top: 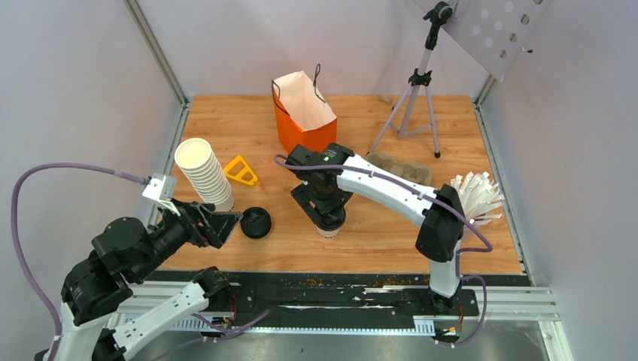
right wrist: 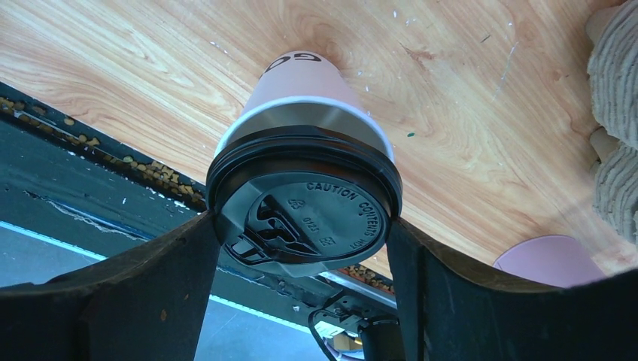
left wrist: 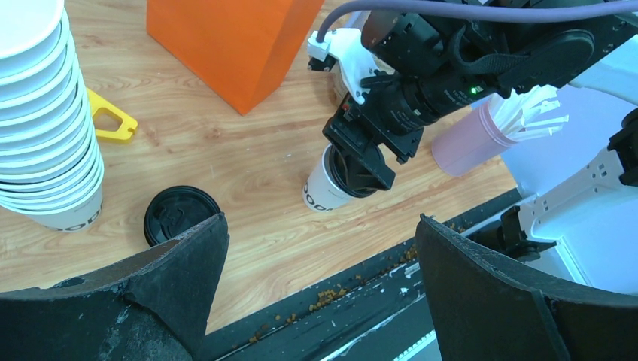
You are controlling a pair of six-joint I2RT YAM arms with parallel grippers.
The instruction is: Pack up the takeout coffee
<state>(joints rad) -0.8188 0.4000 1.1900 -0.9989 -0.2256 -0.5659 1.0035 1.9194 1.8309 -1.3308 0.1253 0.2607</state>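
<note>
Gripped lidded cup (right wrist: pixel 302 177) in right jaws near surface's (top: pixel 376 244) front edge, held left jaws wide, loose lid (top: pixel 256 222) toward left edge, orange bag (top: pixel 305 126) behind.

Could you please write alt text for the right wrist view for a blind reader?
The right end effector grips a black-lidded white cup standing on the wooden table, one finger against each side of the lid. A pulp carrier edges in at right.

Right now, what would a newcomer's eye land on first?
Probably the bright orange paper bag standing open at the back of the wooden table. Next, the right gripper near the front edge, clamped on a lidded coffee cup. A tall stack of white cups leans at the left.
</note>
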